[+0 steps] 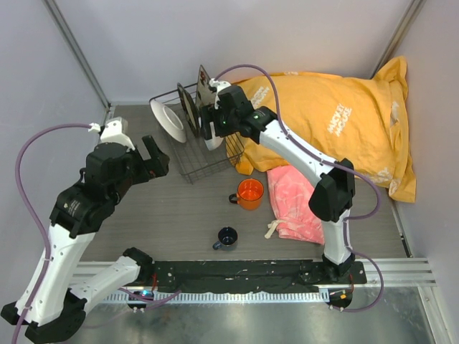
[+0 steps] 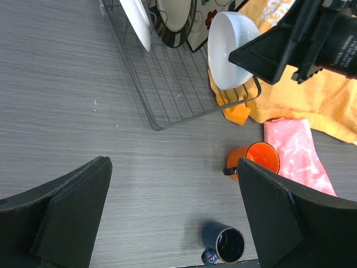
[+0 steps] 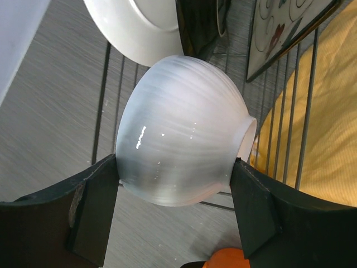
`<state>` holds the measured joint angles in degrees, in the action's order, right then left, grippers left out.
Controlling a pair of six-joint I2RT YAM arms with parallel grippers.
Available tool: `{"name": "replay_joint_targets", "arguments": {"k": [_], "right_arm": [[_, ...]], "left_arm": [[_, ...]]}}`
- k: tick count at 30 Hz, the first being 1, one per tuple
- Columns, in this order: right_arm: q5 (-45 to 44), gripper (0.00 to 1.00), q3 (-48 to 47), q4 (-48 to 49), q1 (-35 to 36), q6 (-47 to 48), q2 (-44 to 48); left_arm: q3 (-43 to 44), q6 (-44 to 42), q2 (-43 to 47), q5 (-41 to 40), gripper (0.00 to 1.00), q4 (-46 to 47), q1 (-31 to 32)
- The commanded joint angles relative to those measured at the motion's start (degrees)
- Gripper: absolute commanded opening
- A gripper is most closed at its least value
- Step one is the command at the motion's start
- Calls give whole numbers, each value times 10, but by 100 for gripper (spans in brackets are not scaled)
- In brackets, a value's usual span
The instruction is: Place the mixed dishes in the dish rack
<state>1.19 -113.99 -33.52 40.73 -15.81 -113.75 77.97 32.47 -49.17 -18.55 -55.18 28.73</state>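
Note:
My right gripper (image 3: 174, 170) is shut on the white bowl (image 3: 178, 139), holding it on its side over the near end of the dish rack (image 1: 193, 170). The bowl (image 2: 228, 47) has one finger on each side. A white plate (image 1: 166, 120), a brown-centred plate (image 1: 192, 111) and a square flowered plate (image 1: 204, 86) stand on edge in the rack. The orange mug (image 1: 249, 193) and the small dark-blue cup (image 1: 227, 237) stand on the table. My left gripper (image 2: 172, 184) hangs open over the table, left of both, with nothing between its fingers.
A big yellow bag (image 1: 337, 122) lies behind and right of the rack, touching its right side. A pink cloth (image 1: 295, 202) lies just right of the orange mug. Grey walls close in the table at the back and left.

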Motion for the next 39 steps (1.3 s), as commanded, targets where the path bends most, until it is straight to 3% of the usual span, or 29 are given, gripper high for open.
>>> {"name": "replay_joint_targets", "arguments": {"k": [1, 6, 39], "right_arm": [[-84, 1, -64, -11, 10, 37, -14], [-147, 1, -77, -29, 29, 62, -45], [-340, 1, -96, -41, 104, 194, -139]], "left_arm": [[-3, -9, 11, -13, 100, 5, -3], [-3, -14, 13, -17, 100, 5, -2], [-47, -7, 33, -4, 100, 20, -2]]}}
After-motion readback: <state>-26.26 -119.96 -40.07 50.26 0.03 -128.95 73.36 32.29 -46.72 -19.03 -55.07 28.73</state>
